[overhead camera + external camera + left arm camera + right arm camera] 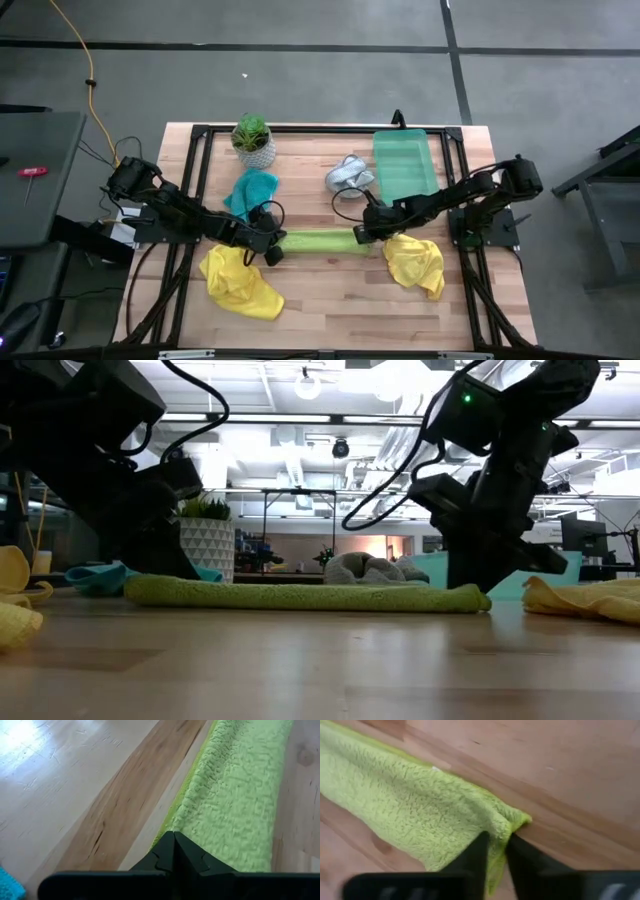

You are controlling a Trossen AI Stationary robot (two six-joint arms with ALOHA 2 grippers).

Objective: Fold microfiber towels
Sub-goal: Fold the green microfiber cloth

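Observation:
A lime green microfiber towel [318, 240] lies on the table as a long folded strip running left to right, also seen in the low view [300, 595]. My left gripper [272, 246] is shut at its left end, and my right gripper [362, 236] is closed on its right end. Two yellow towels lie crumpled on the wood, one at the near left [240, 283] and one at the near right [415, 262]. A teal towel [250, 192] and a grey-white towel [348, 175] lie bunched farther back. My left gripper [174, 836] is at the strip's left end at its long edge [172, 822] with its fingers shut. It comes slanting down from the table's left, along the strip. The towel lies flat on the table. How many layers it has cannot be seen. My right gripper [499, 840] pinches a raised fold at the strip's right end [504, 820], one finger on each side. It comes steeply from above and from the table's right. The cloth bunches up at the fingers, and the strip beyond them lies on the wood.
A translucent green tray [405, 165] stands at the far right, beside the grey-white towel. A small plant in a white pot [253, 140] stands at the far left. Bare wood lies along the near edge [330, 310] between the two yellow towels.

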